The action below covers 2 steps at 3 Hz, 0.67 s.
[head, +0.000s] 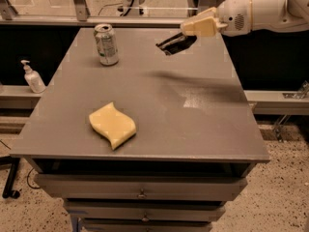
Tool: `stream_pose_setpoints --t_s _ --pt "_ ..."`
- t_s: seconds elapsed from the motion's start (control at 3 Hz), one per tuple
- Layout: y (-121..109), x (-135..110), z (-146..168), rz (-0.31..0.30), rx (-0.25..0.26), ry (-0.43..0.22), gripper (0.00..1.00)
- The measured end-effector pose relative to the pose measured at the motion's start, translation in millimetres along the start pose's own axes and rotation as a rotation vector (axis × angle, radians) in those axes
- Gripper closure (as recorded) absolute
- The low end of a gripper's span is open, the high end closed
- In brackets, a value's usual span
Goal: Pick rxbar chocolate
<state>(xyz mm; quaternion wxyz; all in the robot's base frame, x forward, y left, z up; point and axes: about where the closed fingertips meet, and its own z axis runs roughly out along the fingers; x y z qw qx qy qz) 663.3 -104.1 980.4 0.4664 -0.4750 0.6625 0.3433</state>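
Observation:
The rxbar chocolate (175,43), a small flat bar in a glossy black wrapper, hangs tilted above the far right part of the grey table (159,110). My gripper (189,32) is shut on its upper right end and holds it clear of the tabletop. The cream fingers (200,27) reach in from the white arm at the upper right. A faint shadow of the arm lies on the table below.
A green-and-silver drink can (105,44) stands upright at the far left of the table. A yellow wavy sponge (112,125) lies near the front left. A soap dispenser (32,77) stands on a ledge left of the table. Drawers sit below the front edge.

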Motion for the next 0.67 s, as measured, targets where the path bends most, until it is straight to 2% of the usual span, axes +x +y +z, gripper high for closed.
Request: stream_pose_setpoints --t_s 0.33,0.67 --pt "13.8 -29.7 -1.8 -0.009 -0.037 -0.04 1.0" --pt "14.5 -31.5 -2.1 -0.01 -0.039 -0.043 1.0"
